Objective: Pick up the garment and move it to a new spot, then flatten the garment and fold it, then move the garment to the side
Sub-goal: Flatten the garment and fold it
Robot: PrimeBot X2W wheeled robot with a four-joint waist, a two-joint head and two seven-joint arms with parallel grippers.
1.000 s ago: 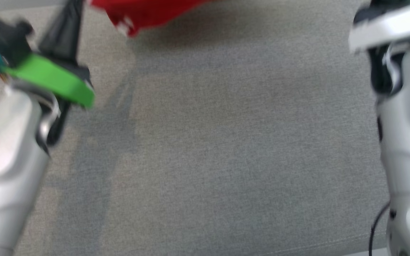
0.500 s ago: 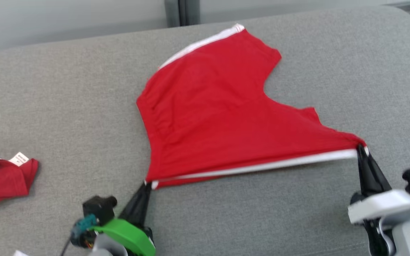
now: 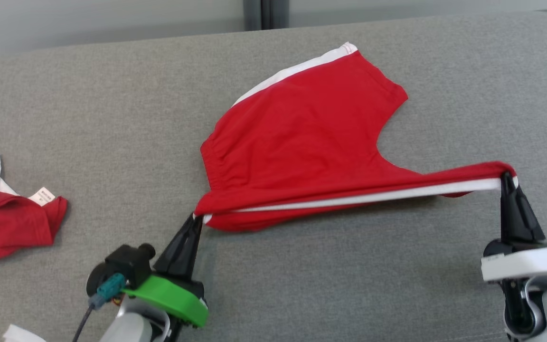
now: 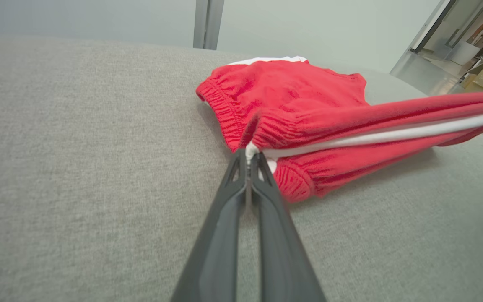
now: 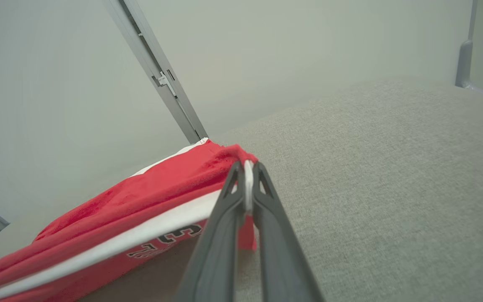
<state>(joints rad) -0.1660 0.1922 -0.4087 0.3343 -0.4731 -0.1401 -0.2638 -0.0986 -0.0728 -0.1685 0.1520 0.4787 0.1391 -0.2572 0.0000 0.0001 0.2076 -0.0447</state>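
I am counting two grippers clamping one red garment (image 3: 302, 142): left gripper (image 3: 197, 219) on its waistband corner, right gripper (image 3: 507, 176) on its hem, the near edge lifted off the grey couch (image 3: 112, 118). One other red cloth (image 3: 7, 223) is lying cropped at the left.

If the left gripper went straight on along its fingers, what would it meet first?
The shorts: the left gripper is shut on their corner, so bunched red cloth lies right ahead.

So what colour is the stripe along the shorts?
White. The stripe runs along the red shorts and shows best in the head view.
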